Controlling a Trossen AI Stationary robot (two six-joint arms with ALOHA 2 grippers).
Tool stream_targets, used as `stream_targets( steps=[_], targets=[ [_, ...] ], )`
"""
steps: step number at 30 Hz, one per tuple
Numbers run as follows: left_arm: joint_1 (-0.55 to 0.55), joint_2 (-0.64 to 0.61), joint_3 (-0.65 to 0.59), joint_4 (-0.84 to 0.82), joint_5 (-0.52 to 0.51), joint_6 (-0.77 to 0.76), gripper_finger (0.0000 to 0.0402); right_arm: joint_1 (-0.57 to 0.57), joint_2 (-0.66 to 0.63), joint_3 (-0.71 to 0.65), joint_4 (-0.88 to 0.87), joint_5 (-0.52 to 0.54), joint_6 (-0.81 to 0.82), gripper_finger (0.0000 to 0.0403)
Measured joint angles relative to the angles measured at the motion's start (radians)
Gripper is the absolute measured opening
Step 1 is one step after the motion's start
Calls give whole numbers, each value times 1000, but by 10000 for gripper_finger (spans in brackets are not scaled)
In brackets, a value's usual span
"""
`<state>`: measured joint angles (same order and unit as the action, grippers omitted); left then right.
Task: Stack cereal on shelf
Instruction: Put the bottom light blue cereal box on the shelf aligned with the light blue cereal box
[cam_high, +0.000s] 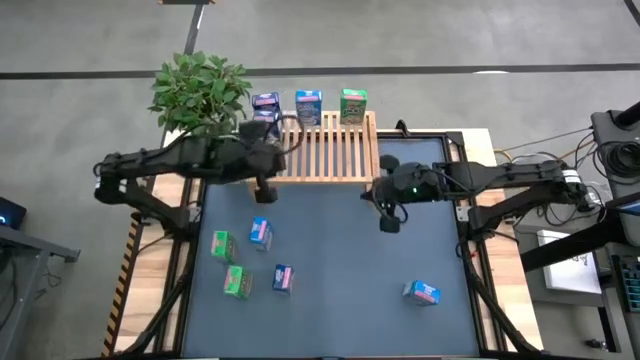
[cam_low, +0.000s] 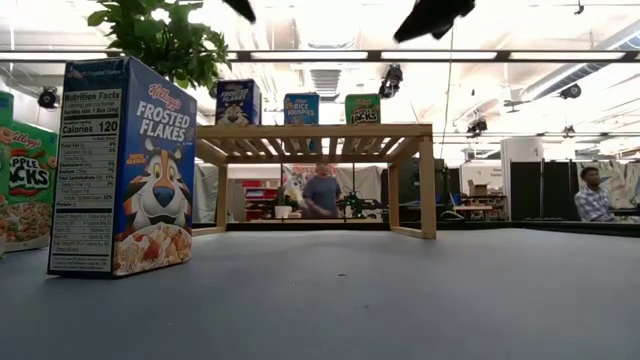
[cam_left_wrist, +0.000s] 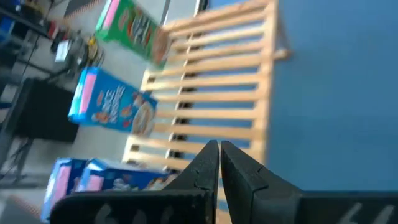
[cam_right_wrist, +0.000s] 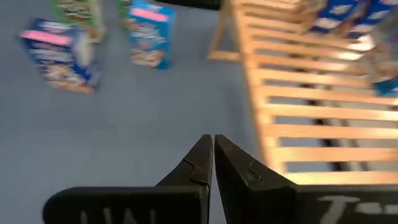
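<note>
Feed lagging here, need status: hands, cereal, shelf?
Both hands shut, empty: left hand, right hand. Four cereal boxes on shelf; five on table. Nothing blocking.

Dark jointed arms, black tapered jaws, possibly handwritten marks.

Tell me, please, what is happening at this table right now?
Two robot arms are putting cereal boxes on a wooden shelf. Four boxes stand along its far edge, among them a green one. Five more wait on the blue mat: four at the left, including a green box, and one blue box at the right. Neither arm holds anything: the left gripper hangs shut by the shelf's near left corner, and the right gripper is shut over the mat.
</note>
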<state>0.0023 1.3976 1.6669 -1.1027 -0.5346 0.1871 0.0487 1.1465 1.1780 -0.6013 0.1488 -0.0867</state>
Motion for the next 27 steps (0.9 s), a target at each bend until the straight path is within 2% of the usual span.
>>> stream_targets(
  steps=[5,11,15,20,23,27],
  targets=[
    [-100,-47,-17,51,-11,-50,1,123,0,44,-136,-1,195,9],
    [-181,-94,-118,201,-114,-69,1,269,0,55,-318,1,492,9],
    [-205,-125,-224,346,-122,-67,1,395,2,50,-441,1,694,9],
    [-212,-138,-309,425,-122,-66,1,571,6,49,-599,6,1009,9],
    [-211,-135,-328,458,-122,-63,1,672,6,48,-623,6,1143,9],
    [-211,-131,-341,506,-122,-31,1,763,26,46,-620,60,1268,13]
  ],
)
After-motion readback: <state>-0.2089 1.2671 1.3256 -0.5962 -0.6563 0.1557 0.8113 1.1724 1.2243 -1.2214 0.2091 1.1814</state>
